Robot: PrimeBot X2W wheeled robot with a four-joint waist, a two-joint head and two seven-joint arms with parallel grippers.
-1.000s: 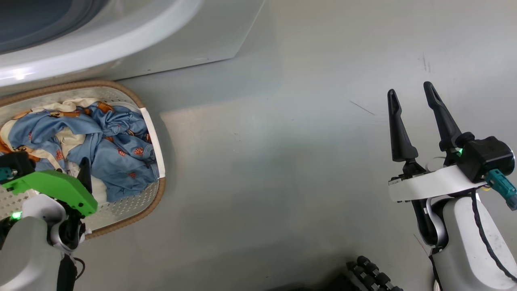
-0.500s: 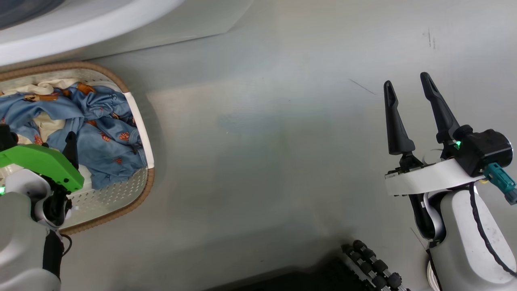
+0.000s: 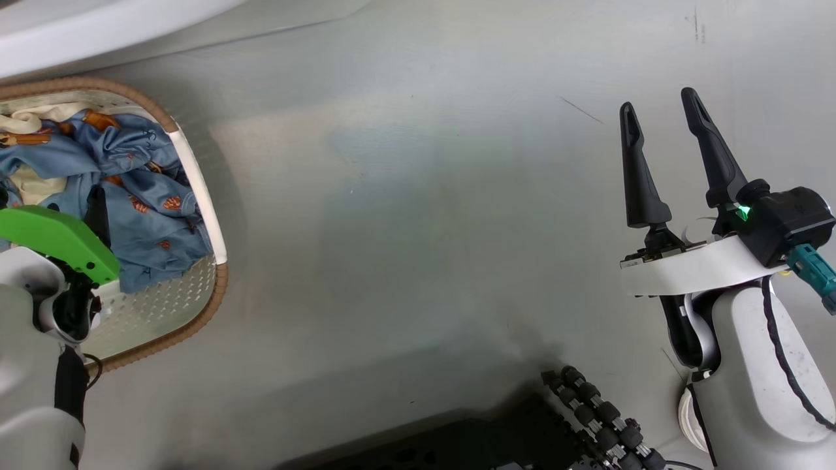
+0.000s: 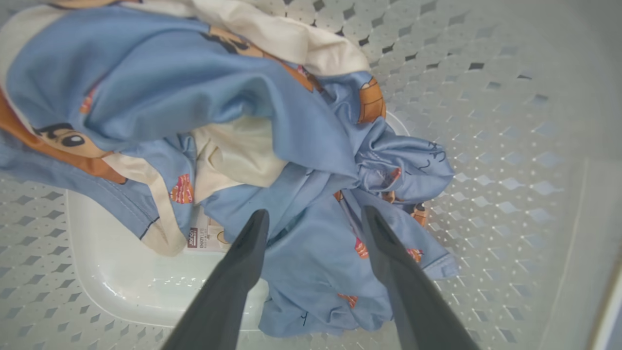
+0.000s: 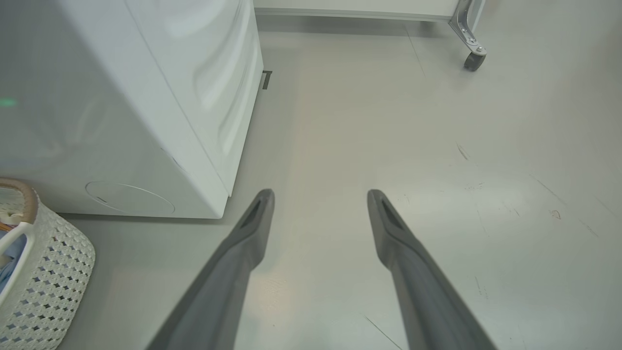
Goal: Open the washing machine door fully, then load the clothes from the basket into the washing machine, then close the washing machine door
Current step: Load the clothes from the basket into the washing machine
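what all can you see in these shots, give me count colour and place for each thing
washing machine: one, white, standing on the floor just behind the basket
basket: one, cream-white with holes and a brown rim, on the floor in front of the machine
clothes: one crumpled heap, number of pieces unclear, light blue with orange and cream, inside the basket
label: one, pale, on the basket bottom, partly under the clothes
caster wheel: one, grey on a metal leg, far across the floor
floor: one, pale grey
left gripper: one, dark fingers, open, over the clothes
right gripper: one, dark fingers, open, above bare floor
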